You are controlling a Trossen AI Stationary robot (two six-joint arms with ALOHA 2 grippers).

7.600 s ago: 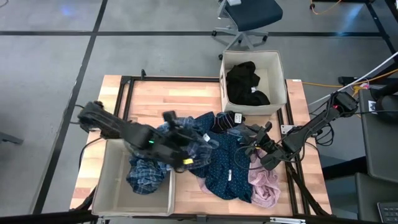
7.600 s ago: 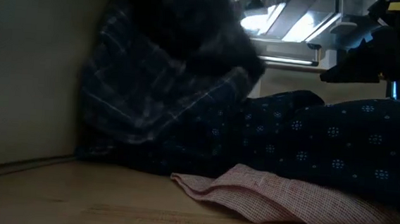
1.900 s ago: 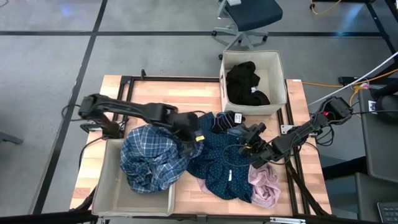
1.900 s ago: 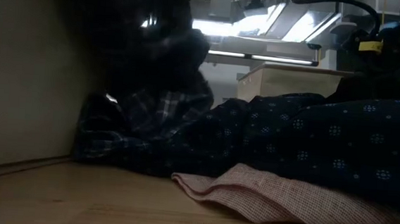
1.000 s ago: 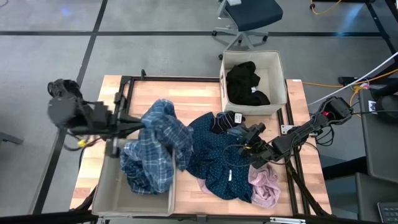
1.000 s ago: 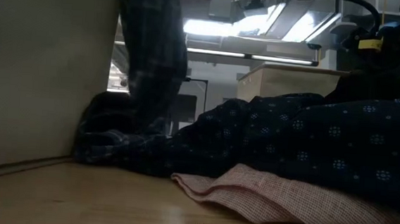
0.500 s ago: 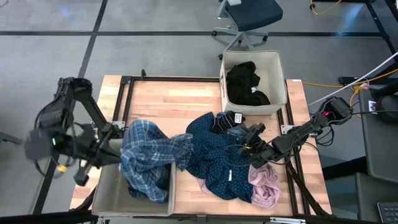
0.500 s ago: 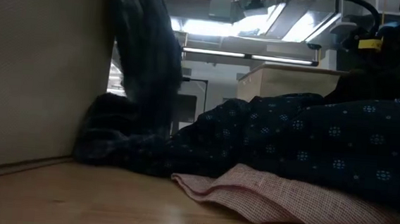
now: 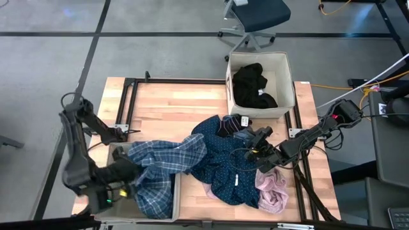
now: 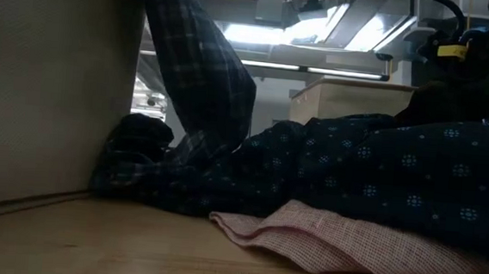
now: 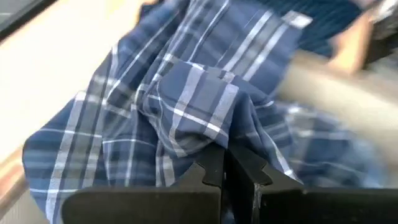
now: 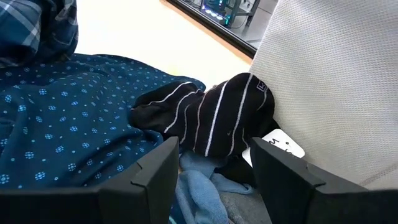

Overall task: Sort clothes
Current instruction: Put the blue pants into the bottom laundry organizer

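The clothes lie heaped across the middle of the wooden table [image 9: 166,102], spilling toward 8 o'clock. The blue plaid shirt [image 9: 163,163] stretches from the heap over the rim of the beige fabric box [image 9: 115,211] at 8 o'clock, part of it already inside; it is crumpled, blue with white and darker checks. The left gripper [image 11: 225,171], over that box, has its fingers pressed together on a fold of the plaid cloth. Beside the shirt, at the table's centre, the navy white-dotted garment [image 9: 223,160] spreads in soft wrinkles, touching the plaid. At its 5 o'clock edge lies the pale pink piece [image 9: 271,191], bunched and finely textured. A black piece with thin white stripes [image 12: 211,115] sits against the wall of the second beige box [image 9: 289,83] at 1 o'clock, which holds a black garment [image 9: 252,83]. The right gripper [image 12: 214,171] rests low over the dotted garment at 4 o'clock, fingers spread apart, holding nothing, pointed at the striped piece.
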